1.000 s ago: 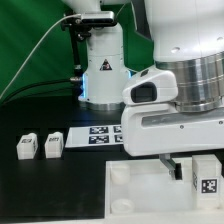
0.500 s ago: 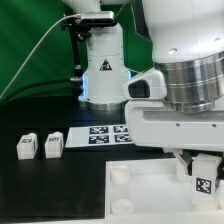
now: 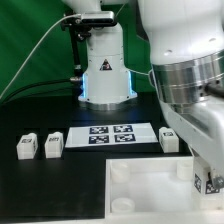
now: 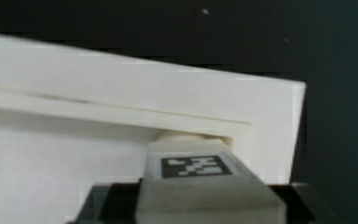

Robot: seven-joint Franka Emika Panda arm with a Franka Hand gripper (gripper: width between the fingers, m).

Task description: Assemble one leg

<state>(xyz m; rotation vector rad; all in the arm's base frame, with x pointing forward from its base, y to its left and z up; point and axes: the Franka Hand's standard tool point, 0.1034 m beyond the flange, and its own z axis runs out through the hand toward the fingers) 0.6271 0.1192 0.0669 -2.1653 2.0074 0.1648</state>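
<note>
I hold the leg (image 4: 194, 168) clamped between my two fingers; in the wrist view my gripper (image 4: 194, 195) closes on it from both sides, its tag facing the camera. The leg's far end meets the panel (image 4: 87, 110) at a round corner socket (image 4: 197, 131), and appears seated against or partly in it; I cannot tell how deep. In the exterior view my arm has swung toward that view's right over the last second, so the marker board (image 3: 112, 133) is now uncovered in full, and a spare leg (image 3: 170, 139) beside its right end has come into sight. The held leg (image 3: 212, 183) has stayed about where it was, now only partly visible at the frame edge by the panel's (image 3: 150, 195) near right corner. Two more legs (image 3: 26, 146) (image 3: 53, 144) stand untouched, close side by side at the exterior view's left. My judgement: the transport is finished and the insertion is under way, so the task is past its midpoint. What remains calls for keeping the leg square to the socket while it is driven or turned home. The risk is a tilted leg jamming or shifting the panel.
</note>
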